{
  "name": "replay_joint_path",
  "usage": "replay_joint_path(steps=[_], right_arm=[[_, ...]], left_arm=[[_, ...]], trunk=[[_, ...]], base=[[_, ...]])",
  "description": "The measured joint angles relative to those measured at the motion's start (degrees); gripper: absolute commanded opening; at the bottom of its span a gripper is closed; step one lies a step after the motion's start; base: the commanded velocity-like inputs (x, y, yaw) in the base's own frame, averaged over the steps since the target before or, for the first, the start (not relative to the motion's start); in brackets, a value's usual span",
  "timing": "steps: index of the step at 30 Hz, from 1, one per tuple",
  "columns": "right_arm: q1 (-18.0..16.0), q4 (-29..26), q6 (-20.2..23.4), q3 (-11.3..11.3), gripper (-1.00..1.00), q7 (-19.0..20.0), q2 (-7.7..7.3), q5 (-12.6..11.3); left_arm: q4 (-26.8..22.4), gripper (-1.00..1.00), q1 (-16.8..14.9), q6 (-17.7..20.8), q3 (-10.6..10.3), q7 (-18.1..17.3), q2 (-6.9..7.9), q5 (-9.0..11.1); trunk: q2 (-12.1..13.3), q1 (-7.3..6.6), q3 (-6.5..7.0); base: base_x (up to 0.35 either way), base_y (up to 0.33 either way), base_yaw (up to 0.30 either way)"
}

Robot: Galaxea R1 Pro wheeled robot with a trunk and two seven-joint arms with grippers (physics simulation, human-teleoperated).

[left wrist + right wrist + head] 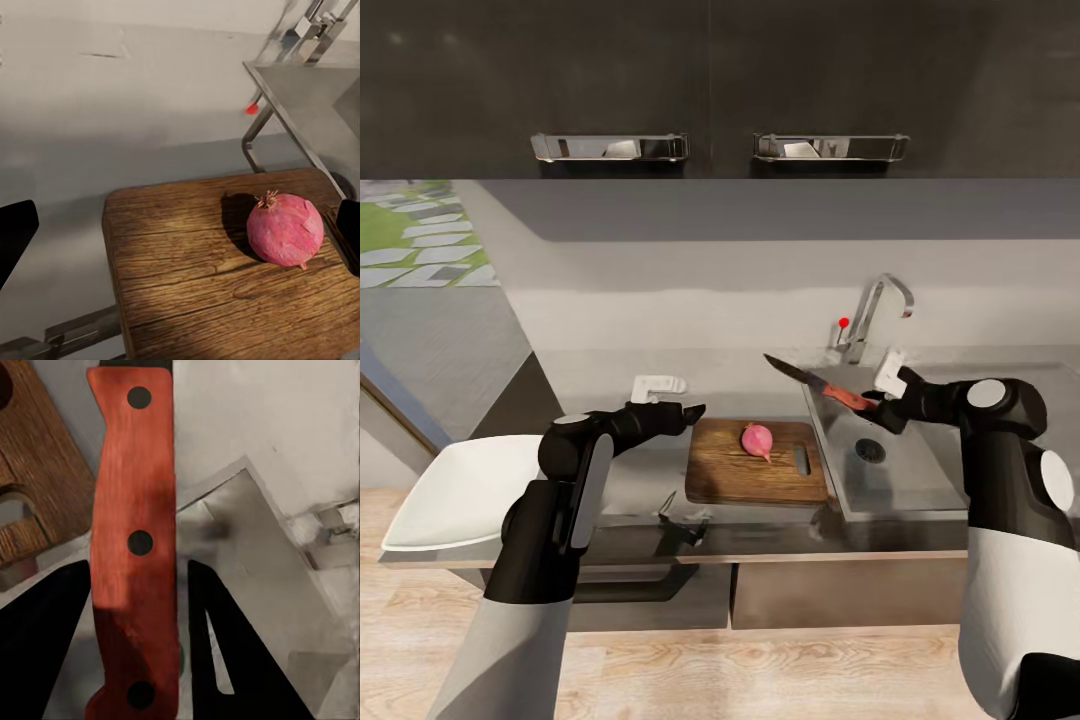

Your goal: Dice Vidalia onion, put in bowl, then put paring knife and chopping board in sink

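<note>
Taking the chopping board (756, 464) as the landmark: it lies flat on the countertop (630, 480), its near edge close to the metal front lip. The Vidalia onion (757, 439) sits whole on its middle, towards the handle slot, so dicing appears to be the step in hand.

The left gripper (694, 410) hovers just beyond the board's left corner, fingers spread with nothing between them. It could steady the onion, which will likely roll under a blade.

To the board's right, over the sink (920, 480), the right gripper (877, 402) clamps the orange-red handle of the paring knife (805, 376), blade pointing back over the board's far right corner. It should swing left and come down squarely on the onion.

The bowl (455, 490) waits well left of the board. The tap (875, 312) rises behind the sink, clear of that path.
</note>
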Motion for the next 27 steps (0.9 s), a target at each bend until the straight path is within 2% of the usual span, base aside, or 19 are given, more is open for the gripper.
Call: replay_joint_path(steps=[2,4,6,7,13,27], right_arm=[[0.0,-0.07,-1.23,0.68,-1.0,-2.33,-0.02,0.06],[0.01,-0.13,-2.61,1.2,-1.0,-6.57,-0.1,0.13],[0.01,-0.16,-4.53,1.58,-1.0,-12.32,-0.15,0.19],[0.03,-0.18,-7.42,1.69,-1.0,-15.85,-0.17,0.07],[0.03,-0.19,-10.6,1.66,-1.0,-17.72,-0.19,-0.06],[0.05,-0.19,-10.92,1.67,-1.0,-18.6,-0.2,0.45]], left_arm=[[0.0,1.0,0.02,0.0,0.01,0.0,0.03,0.01],[0.0,1.0,0.02,0.0,0.02,0.0,0.05,0.01],[-0.02,1.0,0.01,0.0,-0.01,-0.01,0.06,0.01],[-0.05,1.0,0.01,0.0,-0.02,0.0,0.07,0.01],[-0.1,1.0,0.04,0.0,-0.03,-0.01,0.07,0.01],[-0.22,1.0,0.03,0.0,-0.03,0.08,0.12,0.0]], trunk=[[0.0,0.0,0.0],[0.0,0.0,0.0],[0.0,0.0,0.0],[0.0,0.0,0.0],[0.0,0.0,0.0],[0.0,0.01,0.0]], base=[[0.0,0.0,0.0],[0.0,0.0,0.0],[0.0,0.0,0.0],[0.0,0.0,0.0],[-0.016,0.0,0.0],[-0.199,0.0,0.0]])
